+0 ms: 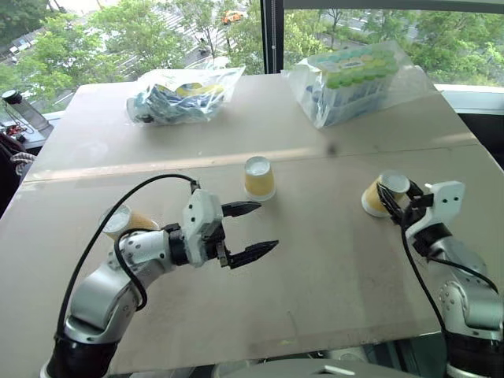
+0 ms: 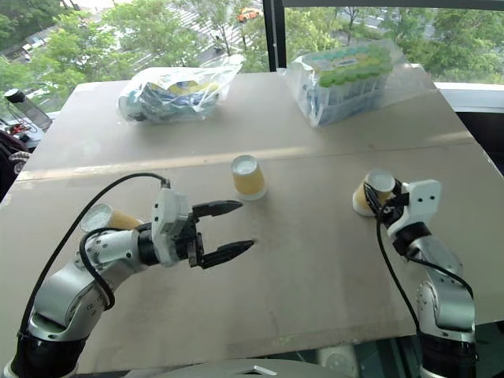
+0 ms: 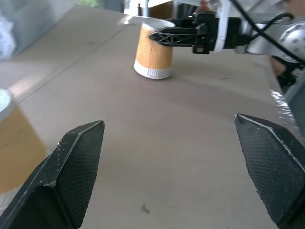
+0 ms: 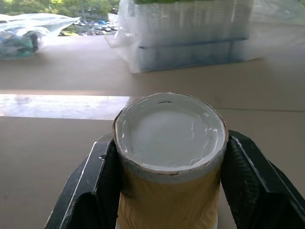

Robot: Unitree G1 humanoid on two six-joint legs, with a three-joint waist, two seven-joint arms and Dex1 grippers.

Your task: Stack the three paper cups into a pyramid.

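Three yellow paper cups with white rims are on the table. One cup [image 1: 259, 178] stands upside down in the middle, also seen close by at the edge of the left wrist view [image 3: 14, 143]. My right gripper [image 1: 391, 201] is shut on the second cup [image 4: 169, 143], its fingers [image 4: 95, 191] pressing both sides, base up. The third cup [image 1: 124, 222] sits at the left, partly hidden behind my left arm. My left gripper [image 1: 266, 227] is open and holds nothing, hovering in front of the middle cup and pointing toward the right cup [image 3: 153, 52].
Two clear plastic bags lie at the table's far side: one with blue and yellow contents [image 1: 181, 94], one with green-lidded containers [image 1: 358, 79]. A seam [image 1: 236, 161] runs across the table. The near edge [image 1: 276, 346] is close to my arms.
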